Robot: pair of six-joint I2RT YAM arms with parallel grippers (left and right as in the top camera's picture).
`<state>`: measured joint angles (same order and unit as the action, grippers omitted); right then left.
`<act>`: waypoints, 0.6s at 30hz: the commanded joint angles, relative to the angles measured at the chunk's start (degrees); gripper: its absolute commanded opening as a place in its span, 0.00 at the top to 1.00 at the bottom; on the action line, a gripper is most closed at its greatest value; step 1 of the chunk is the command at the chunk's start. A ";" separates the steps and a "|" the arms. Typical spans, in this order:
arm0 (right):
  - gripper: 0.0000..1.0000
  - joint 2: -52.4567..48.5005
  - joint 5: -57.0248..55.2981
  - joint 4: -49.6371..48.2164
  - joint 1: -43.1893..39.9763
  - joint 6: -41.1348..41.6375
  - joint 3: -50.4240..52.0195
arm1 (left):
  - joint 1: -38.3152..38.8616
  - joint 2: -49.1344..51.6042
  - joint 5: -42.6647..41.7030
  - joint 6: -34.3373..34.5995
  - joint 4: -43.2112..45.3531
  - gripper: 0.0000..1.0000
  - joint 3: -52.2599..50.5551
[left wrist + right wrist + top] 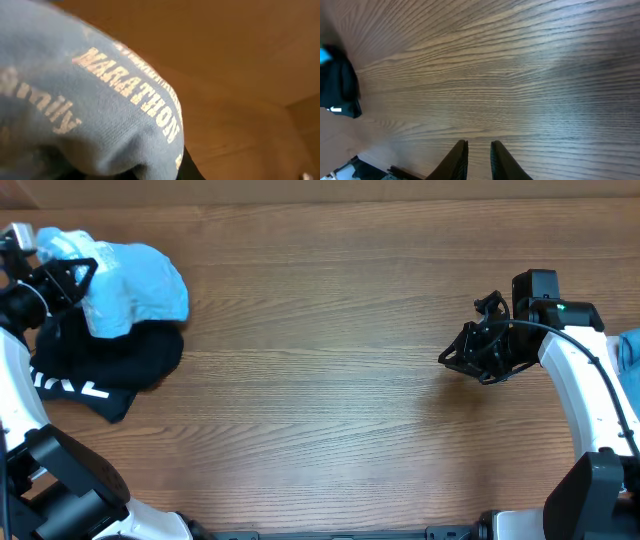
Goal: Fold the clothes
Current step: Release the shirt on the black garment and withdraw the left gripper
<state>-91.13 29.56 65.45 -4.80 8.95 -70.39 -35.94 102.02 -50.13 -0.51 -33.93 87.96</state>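
The clothes are at the table's far left. A crumpled light-blue T-shirt point(135, 280) is held up above a black garment point(110, 360) with white lettering. My left gripper point(85, 275) sits at the shirt's left edge, shut on its cloth. In the left wrist view the blue fabric point(90, 100) with "MARATHON" print fills the left part of the frame and hides the fingers. My right gripper point(448, 358) hovers over bare wood at the right. Its fingers point(479, 145) stand a narrow gap apart with nothing between them. The black garment point(340, 90) shows far off in the right wrist view.
A wooden table point(320, 380) stretches between the two arms. Another piece of blue cloth point(630, 350) shows at the right edge, behind the right arm.
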 commanded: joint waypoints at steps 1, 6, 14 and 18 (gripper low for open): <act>0.80 0.81 -0.20 -0.15 -0.04 -0.42 -0.90 | 0.28 -1.01 14.82 -6.82 -7.65 0.96 0.79; 0.80 0.81 -0.20 -0.15 -0.04 -0.44 -0.90 | -2.82 -0.42 20.94 -4.98 -11.23 0.96 -1.49; 0.80 0.81 -0.20 -0.55 -0.04 -0.44 -0.90 | -9.49 -0.44 35.21 10.97 -17.31 0.93 -1.49; 0.80 0.81 -0.20 -0.81 -0.04 -0.44 -0.90 | -14.03 -0.44 35.98 17.68 -21.49 0.36 -1.49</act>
<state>-91.13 29.56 65.08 -4.78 8.95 -70.39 -46.83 102.02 -16.19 10.90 -53.65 86.70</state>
